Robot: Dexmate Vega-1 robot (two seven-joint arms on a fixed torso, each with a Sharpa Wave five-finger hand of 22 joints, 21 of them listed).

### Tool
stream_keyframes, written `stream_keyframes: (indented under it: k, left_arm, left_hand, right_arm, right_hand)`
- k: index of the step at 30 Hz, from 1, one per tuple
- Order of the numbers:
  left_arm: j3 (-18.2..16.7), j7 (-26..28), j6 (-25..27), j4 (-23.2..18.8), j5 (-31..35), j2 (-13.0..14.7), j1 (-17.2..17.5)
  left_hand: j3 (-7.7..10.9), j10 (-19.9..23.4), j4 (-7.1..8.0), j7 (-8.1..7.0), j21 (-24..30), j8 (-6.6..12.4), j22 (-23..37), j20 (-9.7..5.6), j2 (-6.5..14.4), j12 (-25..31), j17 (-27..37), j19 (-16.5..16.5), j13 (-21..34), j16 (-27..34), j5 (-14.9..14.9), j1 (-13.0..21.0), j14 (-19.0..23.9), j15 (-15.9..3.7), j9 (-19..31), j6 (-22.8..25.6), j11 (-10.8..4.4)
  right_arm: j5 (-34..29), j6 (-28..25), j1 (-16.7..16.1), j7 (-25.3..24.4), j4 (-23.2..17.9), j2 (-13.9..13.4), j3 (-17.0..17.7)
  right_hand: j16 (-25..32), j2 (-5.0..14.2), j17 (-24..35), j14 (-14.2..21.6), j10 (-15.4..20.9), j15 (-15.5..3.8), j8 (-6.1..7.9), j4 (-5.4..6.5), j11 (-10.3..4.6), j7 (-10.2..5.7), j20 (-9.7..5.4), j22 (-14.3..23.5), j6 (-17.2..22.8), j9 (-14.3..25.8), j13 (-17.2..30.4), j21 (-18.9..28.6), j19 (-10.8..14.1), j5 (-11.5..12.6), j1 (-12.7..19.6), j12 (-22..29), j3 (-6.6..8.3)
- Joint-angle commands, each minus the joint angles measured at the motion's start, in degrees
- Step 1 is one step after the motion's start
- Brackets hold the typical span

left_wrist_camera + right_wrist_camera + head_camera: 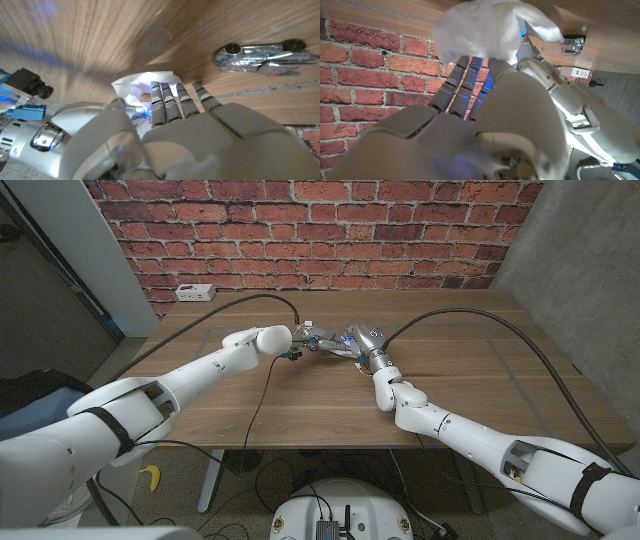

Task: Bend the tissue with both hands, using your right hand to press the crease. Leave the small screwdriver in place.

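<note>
The white tissue [338, 349] is crumpled up at the middle of the table between my two hands. My left hand [304, 341] reaches it from the left. In the left wrist view its fingers [172, 102] curl onto the tissue [142, 82]. My right hand [368, 346] meets it from the right. Its fingers [465, 80] hold the bunched tissue [485, 27], which is raised off the wood. A small shiny silver toy car lies on the table a little beyond the hands, untouched.
A white power strip [192, 291] lies at the table's far left edge by the brick wall. Black cables [470, 320] run over the table to both wrists. Bare wood [480, 380] spreads around the hands.
</note>
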Motion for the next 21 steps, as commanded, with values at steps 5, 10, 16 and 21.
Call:
stream_keyframes:
  k: [5,10,16,21]
  left_arm:
    - [-0.2,2.7,-4.7,4.1,-1.6,-1.3,-0.5]
    - [-4.6,21.8,-3.2,-4.2,3.2,1.9,6.6]
    - [-7.4,41.0,12.1,-14.0,14.3,2.5,13.8]
    - [-9.4,51.0,14.4,-13.4,13.9,0.4,16.4]
  left_hand:
    - [-0.05,-0.1,-0.37,-0.74,0.1,0.08,0.2,1.2,0.0,0.0,0.2,1.0,0.3,0.1,0.4,-0.6,1.0,-0.25,0.0,0.4,0.31]
    - [1.92,3.9,-4.97,2.31,-0.1,2.99,0.5,2.34,-0.5,1.7,0.4,3.9,0.9,1.3,0.3,2.9,7.7,1.5,0.7,11.7,1.47]
    - [5.87,9.9,-10.45,1.23,-0.1,4.43,1.2,0.87,0.4,4.1,0.7,4.4,2.5,2.0,-0.7,8.1,13.9,-1.16,1.4,17.3,-0.64]
    - [5.59,12.6,-10.32,2.08,0.2,5.77,1.5,0.55,-0.1,5.4,1.4,4.5,3.5,2.9,-1.1,6.3,17.4,-0.51,2.2,19.7,0.19]
  right_arm:
    - [7.2,11.3,0.7,-1.9,6.0,2.2,1.1]
    - [7.2,10.9,0.8,-2.3,6.1,2.1,1.2]
    - [6.0,9.3,0.2,-4.0,4.2,1.2,1.4]
    - [5.0,8.0,-0.7,-5.6,2.4,0.3,1.9]
  right_hand:
    - [1.2,0.19,0.9,1.8,0.2,-9.79,0.43,-0.57,-0.88,0.09,-0.93,0.3,1.9,0.1,0.1,0.7,0.4,0.3,0.1,-0.2,-0.67]
    - [1.4,0.16,1.1,2.0,0.2,-9.76,0.4,-0.77,-0.49,0.08,-0.97,0.3,2.2,0.2,0.0,1.0,0.5,0.4,0.4,-0.5,-0.96]
    - [1.5,0.11,1.2,2.1,0.2,-9.76,0.34,-0.85,-0.78,0.27,-1.0,0.4,2.3,0.2,0.0,1.2,0.4,0.5,0.6,-0.6,-1.18]
    - [1.4,0.16,1.3,1.9,0.3,-9.8,0.16,-0.95,-1.01,0.61,-1.1,0.4,2.1,0.3,0.1,1.3,0.2,0.6,0.8,-0.6,-1.34]
